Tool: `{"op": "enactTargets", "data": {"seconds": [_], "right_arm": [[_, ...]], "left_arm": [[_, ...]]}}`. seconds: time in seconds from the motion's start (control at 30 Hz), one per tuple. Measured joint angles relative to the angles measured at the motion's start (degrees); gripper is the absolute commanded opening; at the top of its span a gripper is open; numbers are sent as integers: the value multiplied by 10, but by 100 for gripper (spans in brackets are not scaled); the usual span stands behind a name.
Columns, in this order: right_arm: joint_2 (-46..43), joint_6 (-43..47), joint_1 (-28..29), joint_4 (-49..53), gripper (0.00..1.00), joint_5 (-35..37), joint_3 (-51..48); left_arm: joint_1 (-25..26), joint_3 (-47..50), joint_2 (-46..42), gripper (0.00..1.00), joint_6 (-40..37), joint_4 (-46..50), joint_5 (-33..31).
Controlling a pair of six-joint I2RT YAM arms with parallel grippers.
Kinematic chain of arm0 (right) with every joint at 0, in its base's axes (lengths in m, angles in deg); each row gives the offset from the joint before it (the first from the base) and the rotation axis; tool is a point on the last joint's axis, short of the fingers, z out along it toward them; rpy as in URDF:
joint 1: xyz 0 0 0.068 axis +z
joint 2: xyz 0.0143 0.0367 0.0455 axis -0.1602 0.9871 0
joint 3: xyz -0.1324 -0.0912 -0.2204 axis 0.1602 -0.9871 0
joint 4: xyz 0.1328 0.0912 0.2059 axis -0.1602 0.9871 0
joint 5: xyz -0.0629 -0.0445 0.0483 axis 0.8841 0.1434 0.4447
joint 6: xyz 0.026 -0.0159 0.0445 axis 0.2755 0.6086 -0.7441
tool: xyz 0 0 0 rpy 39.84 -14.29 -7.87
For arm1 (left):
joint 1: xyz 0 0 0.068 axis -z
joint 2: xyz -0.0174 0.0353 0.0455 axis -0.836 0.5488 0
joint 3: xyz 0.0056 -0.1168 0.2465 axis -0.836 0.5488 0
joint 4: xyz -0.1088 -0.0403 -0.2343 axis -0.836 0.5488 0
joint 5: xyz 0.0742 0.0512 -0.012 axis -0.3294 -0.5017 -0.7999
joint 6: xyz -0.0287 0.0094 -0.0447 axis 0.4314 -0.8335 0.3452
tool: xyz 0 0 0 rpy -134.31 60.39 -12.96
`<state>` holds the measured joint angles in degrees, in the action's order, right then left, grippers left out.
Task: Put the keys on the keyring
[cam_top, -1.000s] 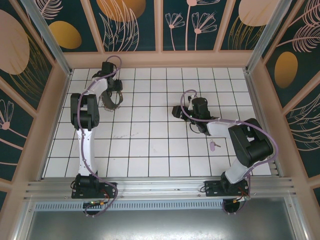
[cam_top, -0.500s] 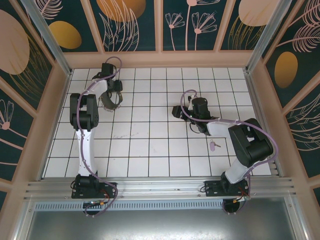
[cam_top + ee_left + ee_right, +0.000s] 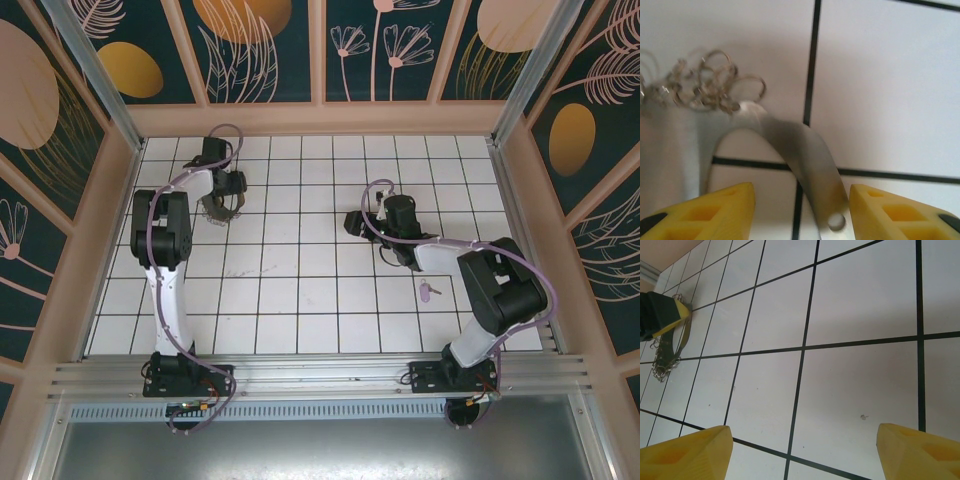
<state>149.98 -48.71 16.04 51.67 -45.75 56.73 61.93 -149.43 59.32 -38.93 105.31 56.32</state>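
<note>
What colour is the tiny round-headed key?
Pale lilac-pink; the tiny key shows best in the top external view.

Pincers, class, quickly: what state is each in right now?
Left pincer: open, astride the keyring, not gripping it.
Right pincer: open, holding nothing.

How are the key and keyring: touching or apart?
Apart. The top external view shows the key at right, the keyring at far left, bare tiles between them.

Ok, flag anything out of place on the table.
The key lies alone by the right arm, far from the keyring, whose chain sits bunched in a tangle at the far left.
</note>
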Motion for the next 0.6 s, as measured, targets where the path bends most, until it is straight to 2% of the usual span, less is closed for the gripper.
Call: {"op": "enactTargets", "data": {"seconds": [0.23,0.6], "right_arm": [[-37,0,0,1,76,0,-17],[-128,1,2,18,76,15,-57]], "left_arm": [[20,75,-46,53,32,-28,19],[35,126,-70,53,60,-75,26]]}}
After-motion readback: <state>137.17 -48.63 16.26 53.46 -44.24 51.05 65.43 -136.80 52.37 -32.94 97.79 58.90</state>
